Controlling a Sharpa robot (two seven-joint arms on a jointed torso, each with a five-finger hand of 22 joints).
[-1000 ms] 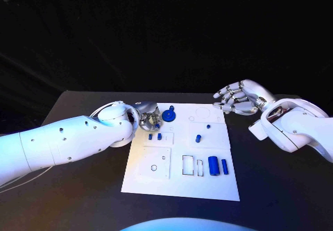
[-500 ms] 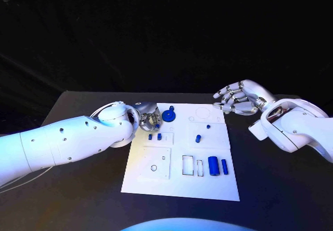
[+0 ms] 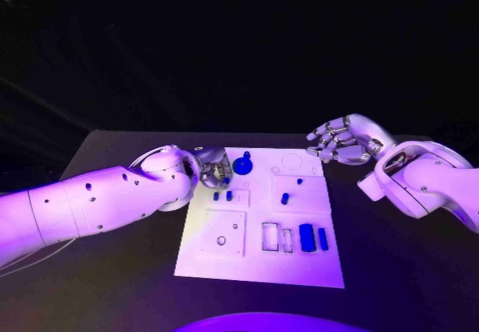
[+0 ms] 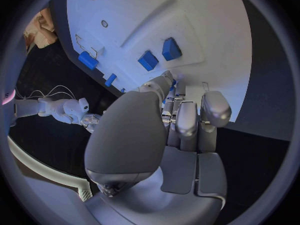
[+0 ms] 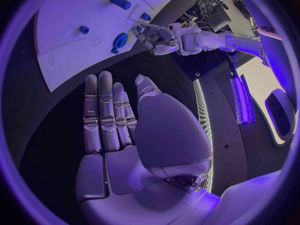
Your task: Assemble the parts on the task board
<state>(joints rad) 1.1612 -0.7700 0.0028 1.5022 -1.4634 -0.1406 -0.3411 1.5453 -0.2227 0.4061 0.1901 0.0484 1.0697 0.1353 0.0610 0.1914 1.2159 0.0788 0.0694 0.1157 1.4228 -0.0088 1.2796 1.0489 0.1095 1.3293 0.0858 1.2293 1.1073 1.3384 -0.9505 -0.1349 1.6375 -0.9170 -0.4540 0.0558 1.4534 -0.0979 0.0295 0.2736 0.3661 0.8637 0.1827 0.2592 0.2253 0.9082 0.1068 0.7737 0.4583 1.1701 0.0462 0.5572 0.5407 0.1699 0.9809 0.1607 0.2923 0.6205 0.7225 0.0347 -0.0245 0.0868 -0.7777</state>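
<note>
Silver left hand (image 3: 214, 170) fingers curled at task board (image 3: 261, 266) edge, grasp unclear | right hand (image 3: 342, 140) fingers spread, empty

A flat black matte table (image 3: 120, 277) takes up the lower half of the head view, from about three o'clock round through six to nine o'clock. Its far edge runs across the middle of the picture. Behind it, from ten through twelve to two o'clock, hangs a dark, creased black cloth backdrop (image 3: 239, 62), folds faintly catching light. In the right wrist view, a long glowing light strip (image 5: 240, 92) stands beside the table at about three o'clock.
</note>
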